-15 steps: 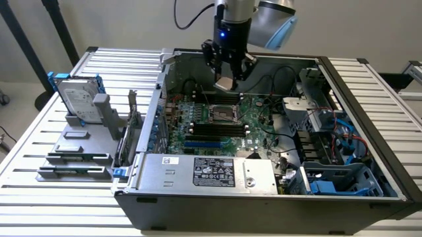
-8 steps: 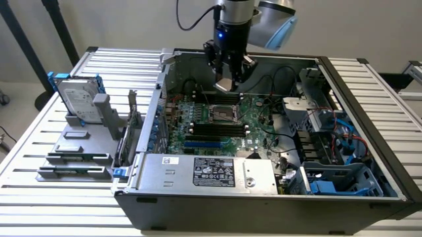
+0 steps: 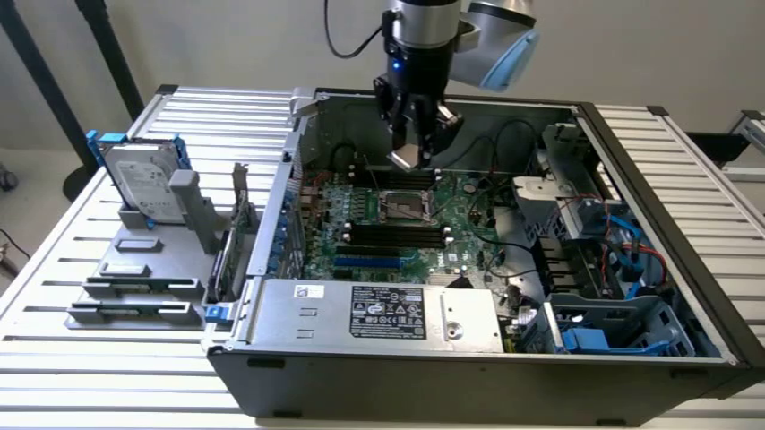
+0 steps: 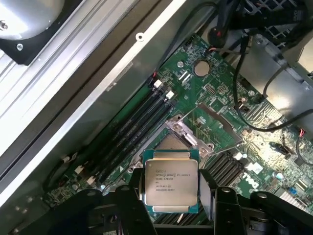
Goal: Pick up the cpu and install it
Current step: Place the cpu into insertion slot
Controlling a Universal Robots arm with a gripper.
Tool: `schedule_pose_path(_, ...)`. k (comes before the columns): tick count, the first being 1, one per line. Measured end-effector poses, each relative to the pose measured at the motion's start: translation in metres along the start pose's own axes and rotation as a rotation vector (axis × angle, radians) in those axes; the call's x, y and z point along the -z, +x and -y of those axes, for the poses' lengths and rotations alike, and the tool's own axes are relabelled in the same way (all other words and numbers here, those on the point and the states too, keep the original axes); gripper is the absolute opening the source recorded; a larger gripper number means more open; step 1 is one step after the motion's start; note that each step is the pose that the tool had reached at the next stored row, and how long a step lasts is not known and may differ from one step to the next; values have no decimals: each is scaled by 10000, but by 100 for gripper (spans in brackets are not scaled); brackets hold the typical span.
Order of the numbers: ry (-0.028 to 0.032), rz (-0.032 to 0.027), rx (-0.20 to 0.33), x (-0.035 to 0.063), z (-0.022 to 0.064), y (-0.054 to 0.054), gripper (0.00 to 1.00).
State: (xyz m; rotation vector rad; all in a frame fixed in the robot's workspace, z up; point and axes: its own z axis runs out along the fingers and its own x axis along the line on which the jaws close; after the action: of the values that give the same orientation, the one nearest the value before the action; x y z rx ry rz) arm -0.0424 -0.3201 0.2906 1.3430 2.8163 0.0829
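Two holders sit on the slatted counter (image 3: 72, 358): an open computer case (image 3: 478, 372) directly beneath the tool (image 3: 410, 154), and a grey rack (image 3: 134, 300) well off to the exterior view's left of the tool.

The case holds a green motherboard (image 3: 460, 237). On the board, the processor socket (image 3: 404, 206) lies just below the tool with its metal load plate (image 4: 208, 122) swung up. A bank of black memory slots (image 3: 389, 235) runs beside the socket, on the side away from the tool. Farther from the tool, along the case's near wall, is a silver power supply (image 3: 376, 313) with a white label. A drive cage (image 3: 604, 336) with blue plastic fittings fills the corner toward the exterior view's right. Black cables (image 3: 508, 148) loop over the board near the tool, and a coin cell (image 4: 201, 67) sits in the board.

The rack holds a hard drive (image 3: 141, 184) in a blue bracket, standing on edge, with long narrow sticks (image 3: 141, 288) laid in its lower tiers.

The tool's black fingers (image 4: 131, 198) are clamped on two opposite edges of the cpu (image 4: 170, 174). The cpu hangs at the tool's tip above the board, apart from the socket. It is a small flat square chip with a pale silver-grey metal lid that has several lines of dark print. A thin green edge shows past the lid on two sides.
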Motion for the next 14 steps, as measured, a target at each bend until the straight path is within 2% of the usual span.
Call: schedule_pose_path(14,-12,145,-2552,-65,4,0,55)
